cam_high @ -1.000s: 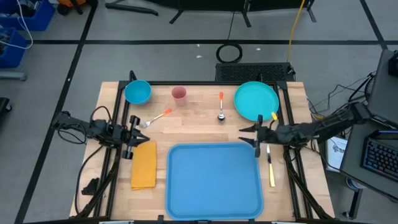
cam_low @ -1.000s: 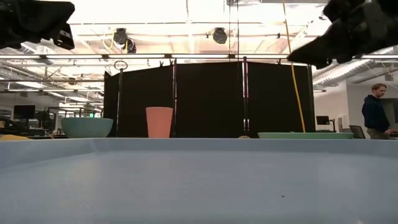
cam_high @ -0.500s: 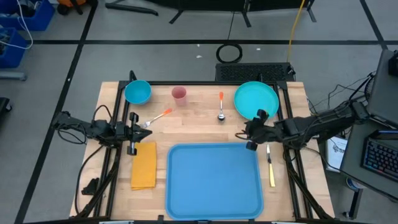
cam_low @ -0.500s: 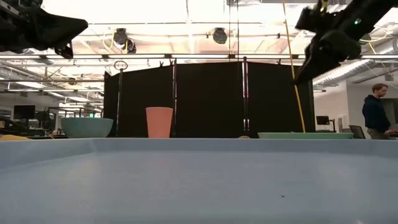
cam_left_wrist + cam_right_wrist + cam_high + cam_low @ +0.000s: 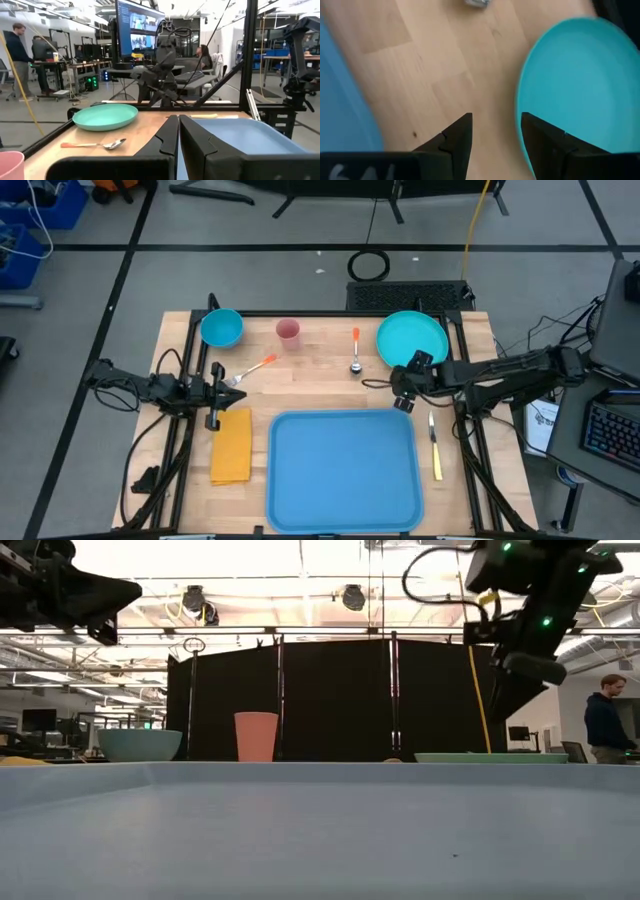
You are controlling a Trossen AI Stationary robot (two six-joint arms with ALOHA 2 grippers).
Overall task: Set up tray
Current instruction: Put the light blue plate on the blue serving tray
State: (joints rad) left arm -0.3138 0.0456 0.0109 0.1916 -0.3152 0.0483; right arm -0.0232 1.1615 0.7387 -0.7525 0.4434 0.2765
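Our open right end effector hovers beside the plate, behind the empty tray. Left end effector, shut, waits left of the tray. We should straddle the rim squarely.

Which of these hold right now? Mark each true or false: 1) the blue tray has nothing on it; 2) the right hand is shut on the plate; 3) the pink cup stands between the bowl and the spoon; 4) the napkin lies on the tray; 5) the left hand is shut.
1) True: the tray is bare.
2) False: the right hand is open, pointing down at bare wood just beside the teal plate.
3) True: the pink cup stands between the bowl and the spoon.
4) False: the napkin lies on the table left of the tray.
5) True: the left hand is shut, holding nothing.
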